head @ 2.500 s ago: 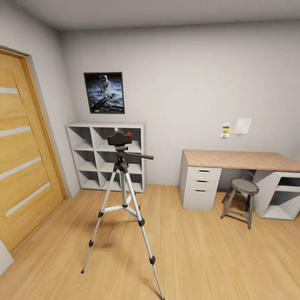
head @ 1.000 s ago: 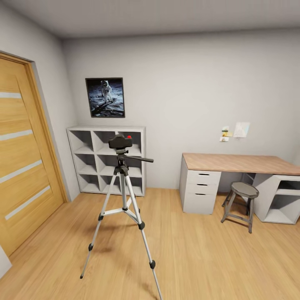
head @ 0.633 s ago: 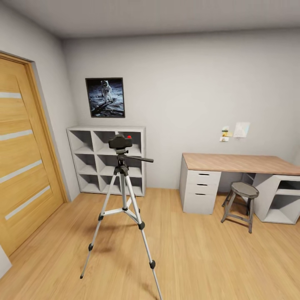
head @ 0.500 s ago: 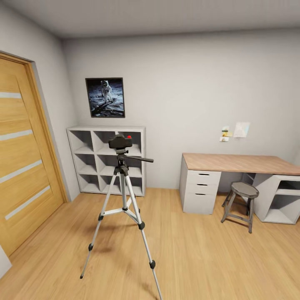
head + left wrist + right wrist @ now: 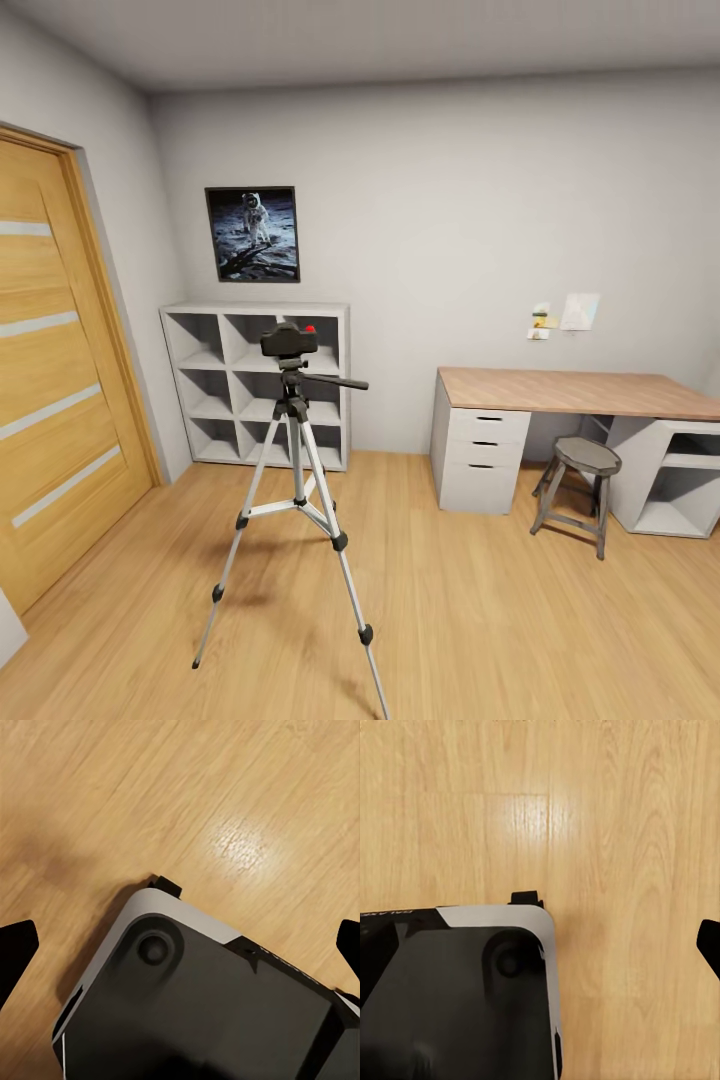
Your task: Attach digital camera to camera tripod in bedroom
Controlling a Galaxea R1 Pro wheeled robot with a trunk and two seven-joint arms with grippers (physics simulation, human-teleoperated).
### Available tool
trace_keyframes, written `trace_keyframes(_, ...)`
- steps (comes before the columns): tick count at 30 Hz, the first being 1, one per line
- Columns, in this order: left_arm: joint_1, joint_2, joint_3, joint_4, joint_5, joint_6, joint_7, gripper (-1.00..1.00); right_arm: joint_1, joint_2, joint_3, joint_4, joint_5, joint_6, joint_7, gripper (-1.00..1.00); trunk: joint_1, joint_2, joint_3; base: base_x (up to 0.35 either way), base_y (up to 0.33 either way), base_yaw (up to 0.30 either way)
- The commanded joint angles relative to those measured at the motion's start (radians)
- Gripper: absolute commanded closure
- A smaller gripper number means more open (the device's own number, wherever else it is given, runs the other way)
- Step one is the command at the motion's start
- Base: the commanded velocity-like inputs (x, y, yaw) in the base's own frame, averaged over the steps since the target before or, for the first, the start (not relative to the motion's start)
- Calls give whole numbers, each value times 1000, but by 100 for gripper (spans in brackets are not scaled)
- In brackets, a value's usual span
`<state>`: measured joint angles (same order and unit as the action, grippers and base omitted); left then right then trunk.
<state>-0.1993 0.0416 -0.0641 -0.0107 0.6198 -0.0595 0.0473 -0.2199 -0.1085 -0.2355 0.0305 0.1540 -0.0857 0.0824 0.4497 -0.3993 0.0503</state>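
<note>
Head view first: the digital camera (image 5: 289, 340) is seen sitting on top of the camera tripod (image 5: 292, 500), right on its black head, red dot up, out in the middle of the bedroom floor (image 5: 480, 600). The white cube shelf (image 5: 200, 375) is behind it, the astronaut poster (image 5: 252, 233) above that, the door (image 5: 50, 400) off to one side, and the wood-topped worktop (image 5: 580, 390) with a stool (image 5: 582, 480) is well apart on the other side.

So the attach step looks pretty much done already, judging by how squarely the camera is seated. Whether it's actually locked onto the mount can't be told from this far back.

In both wrist views the plank floor and a corner of the robot's own base (image 5: 195, 1005) are seen below. The left tool (image 5: 180, 952) is spread wide with nothing between its black fingertips (image 5: 15, 952). Both fingertips of the right tool are caught at the frame edges, spread wide too; nothing is seen held in it.

Next move, probably: nothing much is called for beyond staying clear of the thin legs.
</note>
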Motion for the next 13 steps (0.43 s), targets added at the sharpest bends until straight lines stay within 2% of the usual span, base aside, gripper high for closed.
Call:
trace_keyframes(1, 0, 0, -7, 0, 5, -2, 4, -100, -1, 0, -9, 3, 10, -7, 2, -100, 0, -1, 0, 0, 0, 0)
trace_keyframes(13, 0, 1, -8, 0, 5, -2, 3, -100, -1, 5, -10, 1, 15, -9, 2, -100, 0, -1, 0, 0, 0, 0)
